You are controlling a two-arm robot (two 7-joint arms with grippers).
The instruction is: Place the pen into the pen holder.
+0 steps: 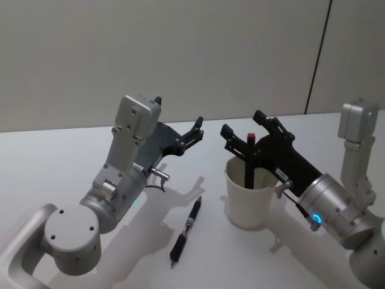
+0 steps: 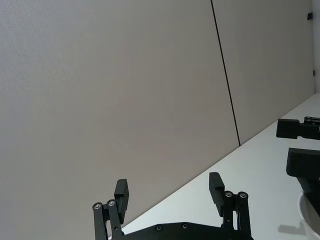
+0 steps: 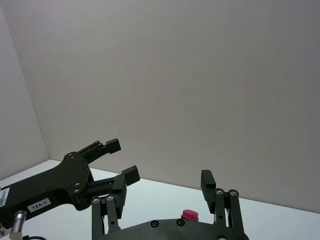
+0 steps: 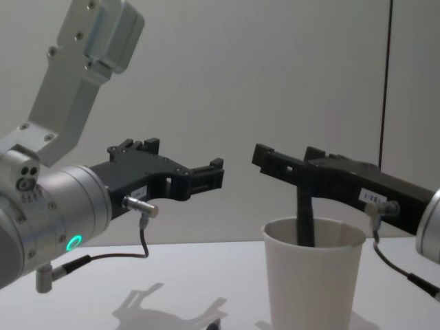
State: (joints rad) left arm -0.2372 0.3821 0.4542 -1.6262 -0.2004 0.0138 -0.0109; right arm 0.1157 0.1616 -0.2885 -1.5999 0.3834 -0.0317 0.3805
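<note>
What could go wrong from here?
The right gripper is open, fingers either side of the red-capped pen standing in the pen holder; pulling away sideways could catch the pen and tip the cup.
The left gripper, also open, hangs close to the right one; they could collide.
A black pen lies on the table near the holder; a low sweep could knock it.

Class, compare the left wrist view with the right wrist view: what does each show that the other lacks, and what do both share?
Left wrist alone: the pen holder's rim and a dark wall seam. Right wrist alone: a pen's red top. Both: left claw and right claw, open, over the white table.
</note>
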